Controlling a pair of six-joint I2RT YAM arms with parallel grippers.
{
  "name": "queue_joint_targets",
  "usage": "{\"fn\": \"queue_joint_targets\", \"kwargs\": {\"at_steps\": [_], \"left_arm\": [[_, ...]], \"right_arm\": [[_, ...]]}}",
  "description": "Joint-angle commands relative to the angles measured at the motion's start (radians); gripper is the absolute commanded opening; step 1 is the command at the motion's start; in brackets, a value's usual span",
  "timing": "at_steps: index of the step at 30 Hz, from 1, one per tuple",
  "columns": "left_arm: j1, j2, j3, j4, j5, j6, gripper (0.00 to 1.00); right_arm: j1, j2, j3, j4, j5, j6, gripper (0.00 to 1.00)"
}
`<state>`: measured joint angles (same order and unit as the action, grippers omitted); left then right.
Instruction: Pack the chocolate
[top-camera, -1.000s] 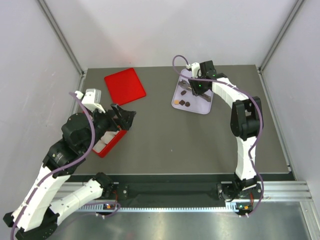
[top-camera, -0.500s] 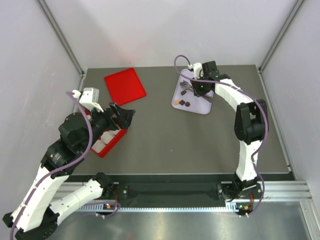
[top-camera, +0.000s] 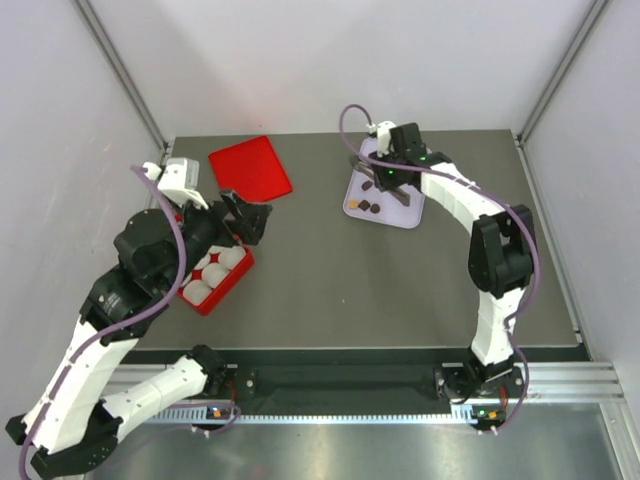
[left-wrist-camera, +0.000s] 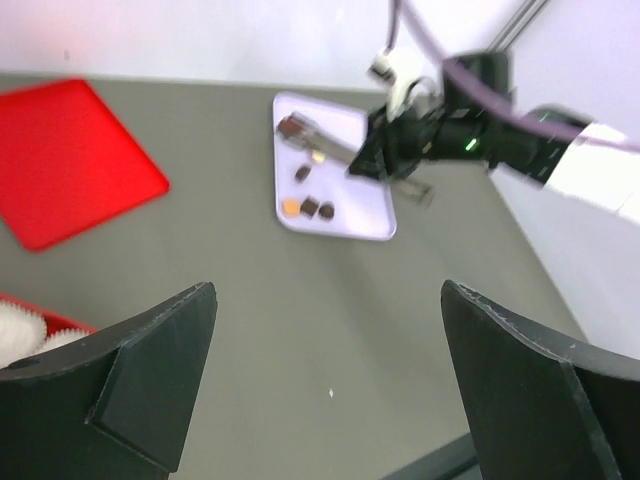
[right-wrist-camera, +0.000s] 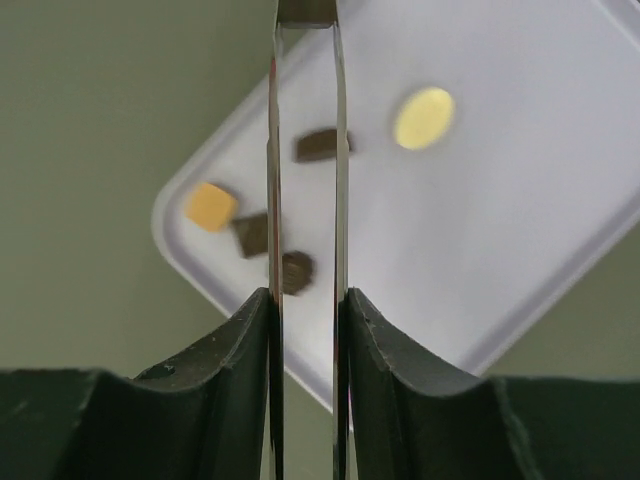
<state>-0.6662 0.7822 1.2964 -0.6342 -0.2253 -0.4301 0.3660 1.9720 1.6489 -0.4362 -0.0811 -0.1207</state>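
Five chocolate pieces (right-wrist-camera: 250, 235), possibly six, are being counted on one lilac tray (right-wrist-camera: 520, 200). Right gripper (top-camera: 384, 182) is being held over them, narrowly parted, holding metal tongs. Left gripper (left-wrist-camera: 328, 290), gaping, is being shifted farther from red box (top-camera: 231, 287) than earlier.

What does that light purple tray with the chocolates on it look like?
The light purple tray is a flat square with rounded corners, smooth like plastic. It lies flat on the grey table, far side, right of middle. Dark and tan chocolate pieces sit on it, and the thin fingers of the right hand reach over it.
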Motion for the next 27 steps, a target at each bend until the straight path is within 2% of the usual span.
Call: {"fn": "queue_joint_targets", "kwargs": {"at_steps": [1, 4, 13, 18, 27], "left_arm": [[0.001, 0.011, 0.105, 0.067, 0.001, 0.036, 0.98], [0.002, 0.012, 0.167, 0.074, 0.012, 0.030, 0.98], [0.000, -0.034, 0.245, 0.060, 0.006, -0.001, 0.97], [0.001, -0.066, 0.245, 0.094, 0.029, -0.039, 0.97], [0.000, -0.084, 0.228, 0.088, 0.052, -0.061, 0.98]], "right_arm": [[0.146, -0.087, 0.009, 0.114, 0.035, 0.114, 0.26], [0.252, -0.081, 0.012, 0.174, 0.041, 0.241, 0.26], [0.563, 0.049, 0.152, 0.248, 0.075, 0.317, 0.26], [0.677, 0.140, 0.247, 0.309, 0.104, 0.351, 0.27], [0.803, 0.329, 0.457, 0.344, 0.107, 0.352, 0.27]]}}
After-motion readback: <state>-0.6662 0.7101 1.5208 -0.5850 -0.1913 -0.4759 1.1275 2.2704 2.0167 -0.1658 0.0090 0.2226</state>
